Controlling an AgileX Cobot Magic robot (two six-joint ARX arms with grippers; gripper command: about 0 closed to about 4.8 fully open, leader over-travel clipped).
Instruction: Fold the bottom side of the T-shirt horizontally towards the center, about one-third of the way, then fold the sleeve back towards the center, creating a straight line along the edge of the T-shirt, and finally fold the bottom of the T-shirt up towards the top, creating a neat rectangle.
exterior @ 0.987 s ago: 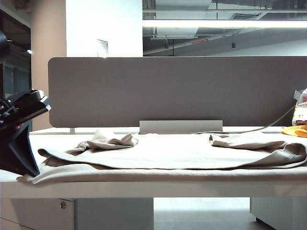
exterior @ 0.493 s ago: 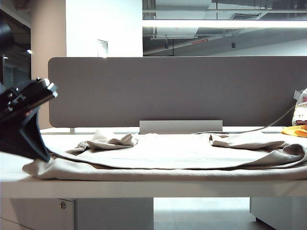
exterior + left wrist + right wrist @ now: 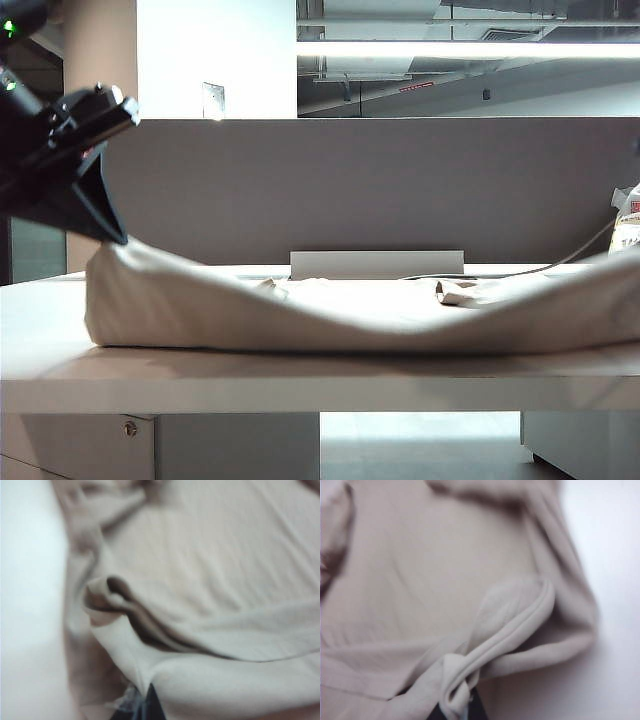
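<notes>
Black angular left arm [image 3: 60, 165], green light

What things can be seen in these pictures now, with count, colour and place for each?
T-shirt: one, beige, across the table, its near edge lifted at both ends.
Table: one, white, under the T-shirt.
Partition panel: one, grey, upright behind the table.
Packaged item: one partly seen, white and red, at the far right edge.
Cable: one, light, at the right in front of the panel.
Left gripper: one, black, raised at the left, fingers shut on the T-shirt.
Right gripper: one, dark, outside the exterior view, fingers shut on the T-shirt.
</notes>
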